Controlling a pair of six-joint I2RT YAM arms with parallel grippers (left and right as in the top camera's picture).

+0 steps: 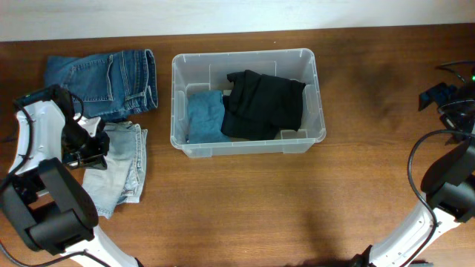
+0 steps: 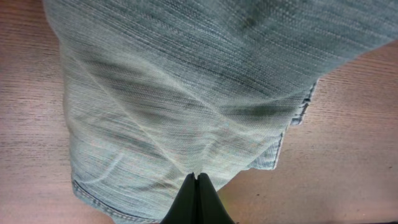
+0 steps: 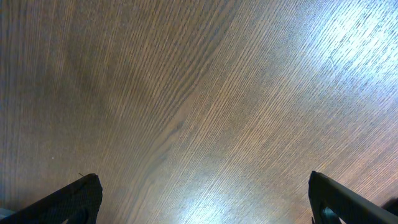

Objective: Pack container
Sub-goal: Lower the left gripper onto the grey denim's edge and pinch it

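Observation:
The clear container (image 1: 320, 89) stands at the back middle of the table, with a folded blue garment (image 1: 204, 115) and a black garment (image 1: 263, 104) inside. Light-wash jeans (image 1: 119, 170) lie on the table at the left. My left gripper (image 1: 95, 150) is at their left edge. In the left wrist view its fingertips (image 2: 189, 186) are pressed together, and the left gripper (image 2: 198, 178) is shut on a raised fold of the light jeans (image 2: 186, 93). Far right, my right gripper (image 1: 438, 96) hangs over bare wood. The right wrist view shows the right gripper (image 3: 205, 199) open and holding nothing.
Folded dark blue jeans (image 1: 104, 81) lie at the back left, behind the light jeans and left of the container. Black cables (image 1: 423, 159) loop near the right arm at the table's right edge.

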